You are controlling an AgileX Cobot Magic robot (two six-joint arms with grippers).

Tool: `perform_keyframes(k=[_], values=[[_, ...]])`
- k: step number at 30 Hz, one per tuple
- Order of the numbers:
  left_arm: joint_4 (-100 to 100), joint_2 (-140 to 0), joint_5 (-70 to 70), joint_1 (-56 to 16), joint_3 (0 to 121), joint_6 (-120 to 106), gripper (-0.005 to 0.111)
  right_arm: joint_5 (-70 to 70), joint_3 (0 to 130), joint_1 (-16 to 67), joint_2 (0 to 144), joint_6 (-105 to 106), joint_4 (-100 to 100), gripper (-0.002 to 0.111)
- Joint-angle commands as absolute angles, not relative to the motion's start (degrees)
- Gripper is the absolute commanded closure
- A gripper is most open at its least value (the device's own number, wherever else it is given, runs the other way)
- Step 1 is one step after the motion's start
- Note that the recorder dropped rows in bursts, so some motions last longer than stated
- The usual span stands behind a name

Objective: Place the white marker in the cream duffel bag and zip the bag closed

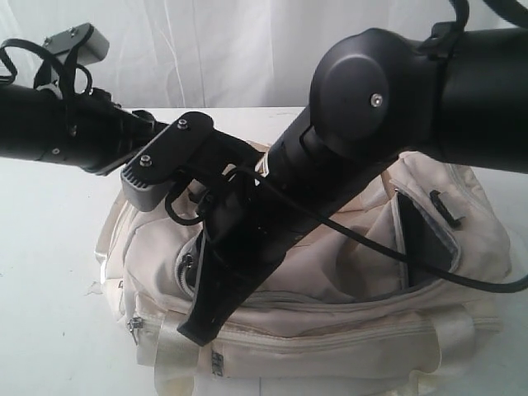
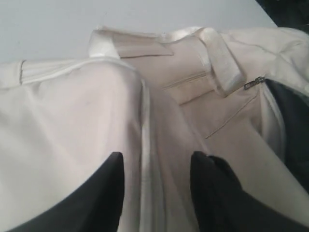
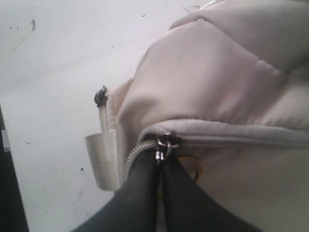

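Marker out of sight, presumably inside. Right fingers (image 3: 140,193) pinch the zip pull (image 3: 166,141), left fingers (image 2: 108,188) are spread over the bag (image 1: 330,272) — its right side gapes, so zipping remains.

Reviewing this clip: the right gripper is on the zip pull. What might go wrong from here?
1. The right gripper pinches only the small zip pull; it may slip off when dragged.
2. The left gripper is open, not holding the cream duffel bag, so the soft fabric may bunch or follow the pull.
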State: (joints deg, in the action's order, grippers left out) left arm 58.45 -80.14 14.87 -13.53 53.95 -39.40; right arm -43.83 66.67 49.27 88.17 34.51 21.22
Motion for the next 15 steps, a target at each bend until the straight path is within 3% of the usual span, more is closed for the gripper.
perform_keyframes(k=[1,15], values=[[58.8,-78.1,17.4,-12.7,51.0,-38.7,0.058,-42.8,66.8,49.6,87.5,34.3,22.1,0.108],[58.6,-71.2,21.3,-12.7,44.4,-39.5,0.058,-40.6,66.8,49.6,87.5,34.3,22.2,0.108]])
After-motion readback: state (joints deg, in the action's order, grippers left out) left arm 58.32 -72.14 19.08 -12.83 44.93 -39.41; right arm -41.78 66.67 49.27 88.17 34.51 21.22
